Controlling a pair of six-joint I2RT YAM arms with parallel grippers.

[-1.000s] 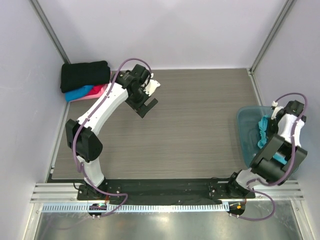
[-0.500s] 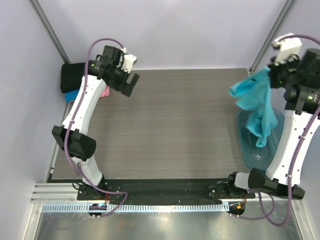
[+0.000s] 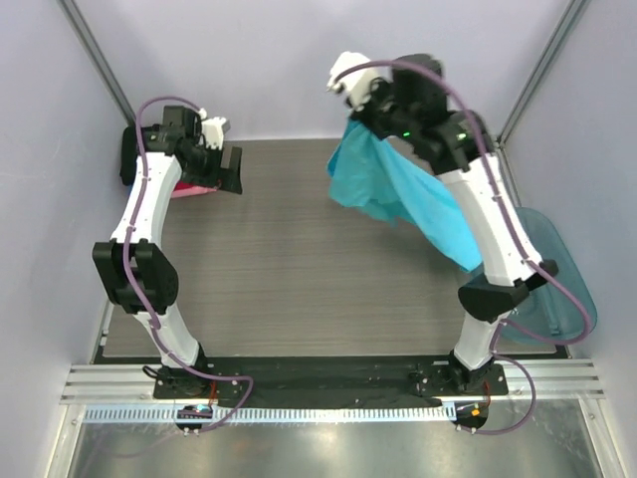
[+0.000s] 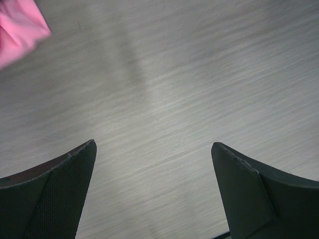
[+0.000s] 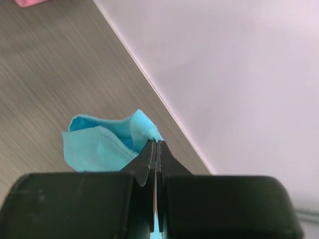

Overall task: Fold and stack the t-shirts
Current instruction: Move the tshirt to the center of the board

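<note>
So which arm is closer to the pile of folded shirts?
Left. Its open jaws hover right beside the folded pile; the right arm's shut jaws hold the turquoise shirt far across the table.

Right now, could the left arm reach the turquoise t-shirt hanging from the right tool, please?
Probably yes: the left tool is open and empty, the turquoise t-shirt hangs from the shut right tool, and only bare table lies between them.

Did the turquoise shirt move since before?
Yes. The turquoise shirt left the tub on the right and now hangs from the right gripper, further left, near the back wall.
</note>
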